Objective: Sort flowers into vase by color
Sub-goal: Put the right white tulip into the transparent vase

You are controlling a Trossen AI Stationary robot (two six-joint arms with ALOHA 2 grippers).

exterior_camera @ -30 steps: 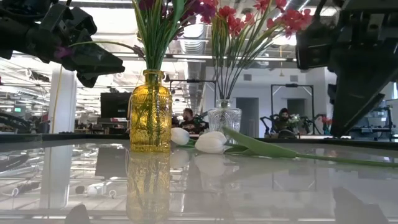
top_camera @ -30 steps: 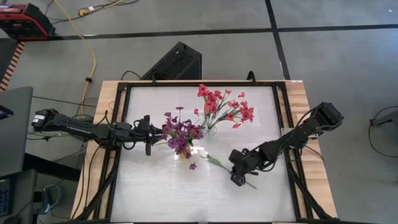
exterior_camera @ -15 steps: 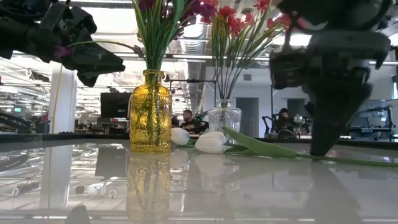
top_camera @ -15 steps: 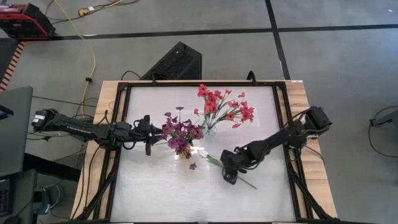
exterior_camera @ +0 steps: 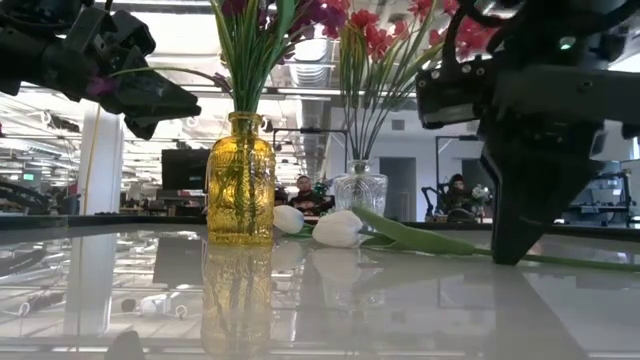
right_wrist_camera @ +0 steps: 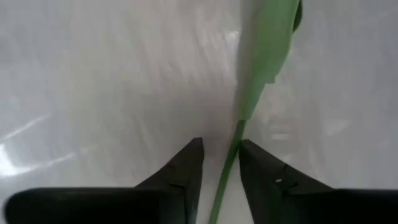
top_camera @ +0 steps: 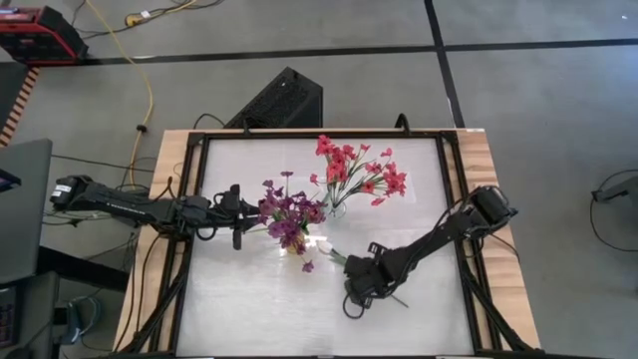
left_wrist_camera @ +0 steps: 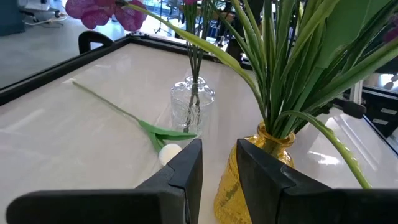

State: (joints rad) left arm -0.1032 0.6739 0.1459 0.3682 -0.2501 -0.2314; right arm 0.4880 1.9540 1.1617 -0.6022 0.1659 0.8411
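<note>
White-budded flower [exterior_camera: 340,229]: artificial sprig, smooth oval cream bud, thin green stem and one long flat leaf, lying flat on the glossy pale tabletop [top_camera: 249,299] just beside the yellow vase [exterior_camera: 241,180]; a second white bud [exterior_camera: 289,219] lies close behind it. Purple-magenta flowers [top_camera: 287,214]: small soft blooms on slim green stalks with strap leaves, standing in the yellow vase, an amber ribbed glass bottle with a narrow neck. Red-pink flowers [top_camera: 357,171]: loose spray of small petals on wiry stems, standing in the clear vase [left_wrist_camera: 192,107], a squat faceted glass jar, near the far edge. Right tool [right_wrist_camera: 219,167]: dark, angular, tips down at the tabletop, fingers slightly parted astride the green stem of the lying flower; whether they pinch it cannot be told. Left tool [left_wrist_camera: 218,163]: dark tapered fingers a narrow gap apart, holding nothing, raised just beside the purple blooms on the vase's left side
</note>
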